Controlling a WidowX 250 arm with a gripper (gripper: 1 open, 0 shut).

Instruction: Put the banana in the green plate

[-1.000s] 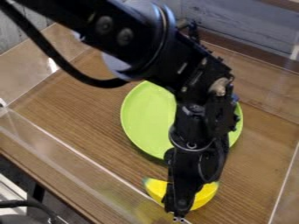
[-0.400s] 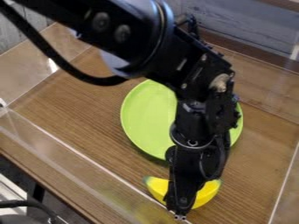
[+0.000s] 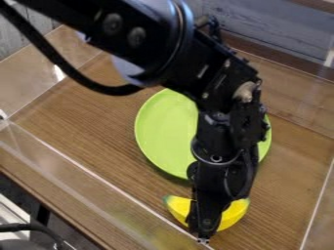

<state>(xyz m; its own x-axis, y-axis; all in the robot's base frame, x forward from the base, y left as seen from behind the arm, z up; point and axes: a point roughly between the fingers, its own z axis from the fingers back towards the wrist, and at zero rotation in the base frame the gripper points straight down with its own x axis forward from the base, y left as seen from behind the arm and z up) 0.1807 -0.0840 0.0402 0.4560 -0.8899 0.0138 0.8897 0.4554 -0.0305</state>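
Observation:
The yellow banana (image 3: pixel 229 217) lies on the wooden table near the front edge, just below the green plate (image 3: pixel 167 130). My black arm reaches down over it and hides its middle. The gripper (image 3: pixel 202 232) points straight down at the banana with its jaws drawn together, and it looks shut on the banana, though the fingertips are hard to make out against the dark arm. The arm also covers the right part of the lime-green plate, which sits flat in the centre of the table.
Clear plastic walls (image 3: pixel 53 161) fence the wooden table on the left and front. A grey wall (image 3: pixel 280 34) runs along the back. Bare wood lies to the left of the plate.
The gripper and banana have moved together slightly toward the plate; only a very slight shift of the arm shows between the frames.

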